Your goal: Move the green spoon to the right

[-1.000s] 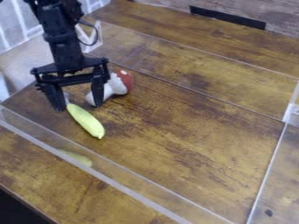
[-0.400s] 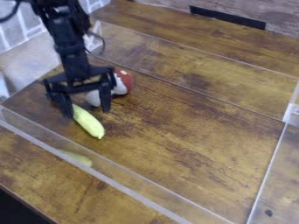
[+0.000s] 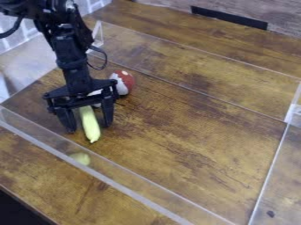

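Right now we count one gripper (image 3: 81, 112), one green spoon (image 3: 91, 126) and one white mushroom-like toy with a red cap (image 3: 118, 85). Our gripper points straight down with its jaws spread wide, gripping nothing; the spoon lies on the table between the two fingers, its yellow-green handle reaching out just below them toward the camera. We cannot tell whether the fingertips touch it. The toy sits near, up and to the right of the gripper. Everything rests on a brown wooden table (image 3: 200, 123) bounded by clear plastic walls (image 3: 141, 193).
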Robot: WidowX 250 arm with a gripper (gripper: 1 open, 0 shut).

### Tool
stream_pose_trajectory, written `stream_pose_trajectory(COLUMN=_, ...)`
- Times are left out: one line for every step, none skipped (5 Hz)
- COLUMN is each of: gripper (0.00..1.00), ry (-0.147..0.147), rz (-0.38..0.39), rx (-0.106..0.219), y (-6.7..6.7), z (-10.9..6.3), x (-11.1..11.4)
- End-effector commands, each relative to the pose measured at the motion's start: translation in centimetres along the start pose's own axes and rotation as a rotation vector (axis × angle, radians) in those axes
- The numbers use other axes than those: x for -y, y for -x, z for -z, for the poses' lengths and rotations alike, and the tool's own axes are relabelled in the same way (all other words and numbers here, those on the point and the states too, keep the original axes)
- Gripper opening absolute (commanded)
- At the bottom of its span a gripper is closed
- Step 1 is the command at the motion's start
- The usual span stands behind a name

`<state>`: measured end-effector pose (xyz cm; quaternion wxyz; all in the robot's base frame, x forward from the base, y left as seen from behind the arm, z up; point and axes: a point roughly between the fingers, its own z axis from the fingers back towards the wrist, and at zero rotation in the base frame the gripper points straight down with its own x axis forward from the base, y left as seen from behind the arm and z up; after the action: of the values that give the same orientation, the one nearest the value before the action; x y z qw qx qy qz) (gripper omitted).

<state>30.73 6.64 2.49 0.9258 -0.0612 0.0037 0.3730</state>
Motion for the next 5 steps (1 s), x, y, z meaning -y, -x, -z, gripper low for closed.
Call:
stream_pose_trajectory(gripper=0.0, ry=0.03, rz=-0.072, rx=0.05, y=-0.9, z=-1.9, x=0.4)
stream_pose_trajectory(gripper=0.0, ry=0.04, rz=-0.137, rx=0.055, y=-1.5, z=-2.0, x=0.4)
stream_pose_trajectory(gripper=0.0, ry=0.046, rz=-0.193, rx=0.058, y=-1.9, z=-1.8, x=0.4)
stream_pose_trajectory(gripper=0.0, ry=0.04, rz=-0.142, rx=0.045, y=-1.9, z=-1.9, x=0.3)
stream_pose_trajectory(gripper=0.0, ry=0.037, rz=-0.101, rx=0.032, y=-1.9, z=-1.9, x=0.2)
